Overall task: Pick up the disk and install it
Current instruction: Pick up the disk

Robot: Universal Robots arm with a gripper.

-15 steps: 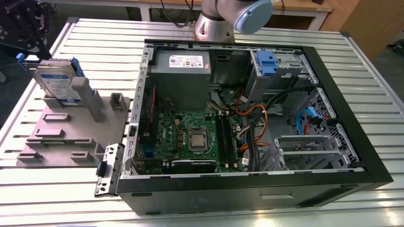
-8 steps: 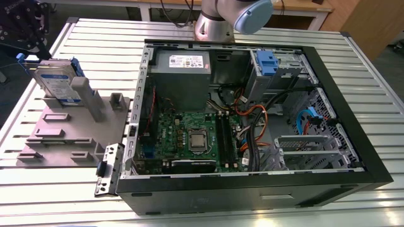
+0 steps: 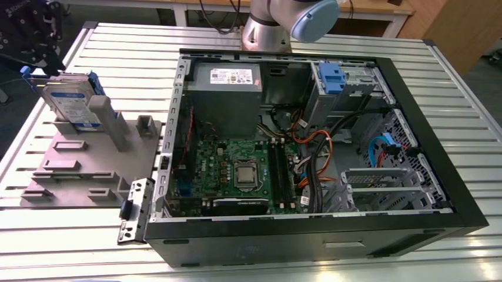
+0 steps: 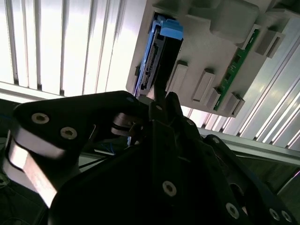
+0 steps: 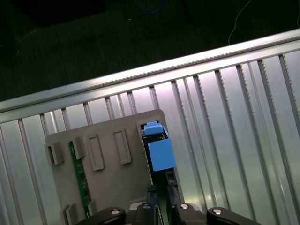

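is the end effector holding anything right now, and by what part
Cannot be told. The end effector is at one end of the disk's top edge, but whether it grips does not show. The disk stands on edge in the grey fixture.

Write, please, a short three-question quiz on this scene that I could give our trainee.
1. True or false: the disk already sits inside the computer case.
2. How does the disk sit in the grey fixture? A) standing on edge B) lying flat C) half fallen out
3. Which object is the gripper nearest to?
Key: 1 false; 2 A; 3 the disk.
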